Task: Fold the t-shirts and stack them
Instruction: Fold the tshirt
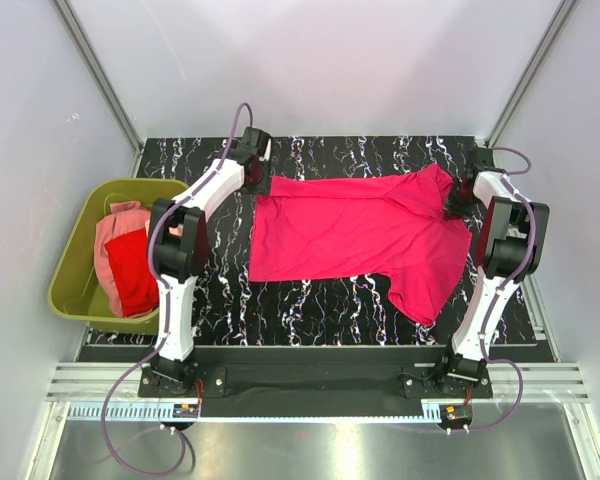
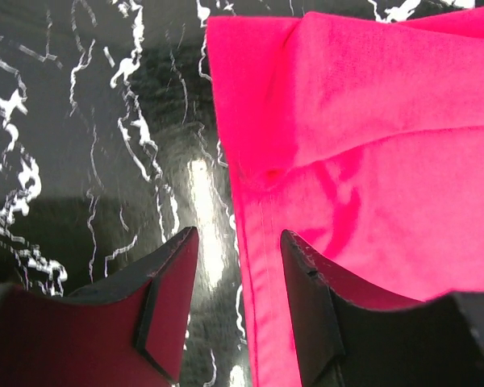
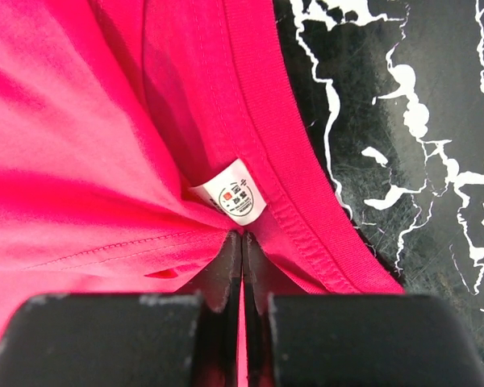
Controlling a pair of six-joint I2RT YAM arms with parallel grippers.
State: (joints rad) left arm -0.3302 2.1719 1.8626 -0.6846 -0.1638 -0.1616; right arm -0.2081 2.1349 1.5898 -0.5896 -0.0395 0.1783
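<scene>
Top view: looks steeply down from above and behind both arm bases, over the whole black marbled surface. Left wrist view: close above the left end effector, facing the magenta shirt edge. Right wrist view: closer still, past the right end effector onto the collar. All three views share the shirt and the surface.

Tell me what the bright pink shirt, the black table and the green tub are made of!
The bright pink shirt looks like soft knitted cloth, probably cotton: matte, wrinkly, with stitched hems and a sewn-in label. The black table looks like glossy marble-patterned sheet, maybe printed plastic or stone; light glares off it. The green tub seems smooth moulded plastic with a slight sheen.
</scene>
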